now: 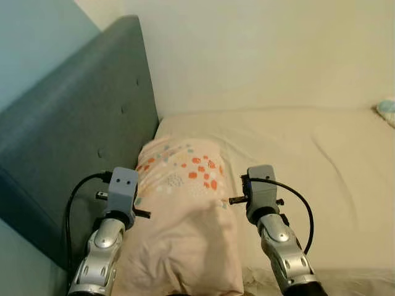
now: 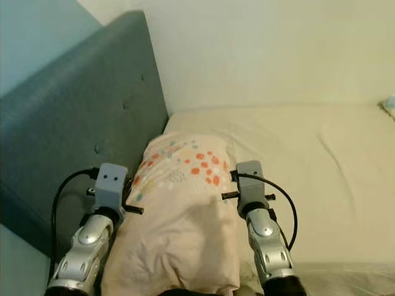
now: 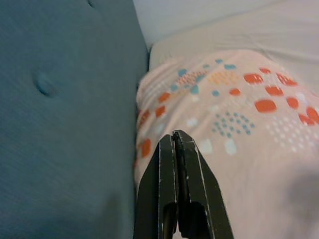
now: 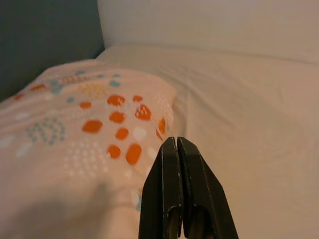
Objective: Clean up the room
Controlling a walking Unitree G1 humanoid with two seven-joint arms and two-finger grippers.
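A pink pillow (image 1: 182,209) with orange and teal dots lies on the cream bed (image 1: 308,160), its far end near the headboard corner. My two arms flank it. The left wrist (image 1: 121,188) is by the pillow's left edge, next to the headboard. The right wrist (image 1: 261,188) is at its right edge, over the sheet. In the left wrist view my left gripper (image 3: 174,135) is shut, its tip over the pillow's (image 3: 239,129) left side, nothing between the fingers. My right gripper (image 4: 175,141) is shut too, tip by the pillow's (image 4: 84,134) right edge.
A padded teal headboard (image 1: 80,142) runs along the left side of the bed. A pale wall (image 1: 265,49) stands behind. A small light blue object (image 1: 387,111) lies at the bed's far right edge. The sheet to the right of the pillow is bare.
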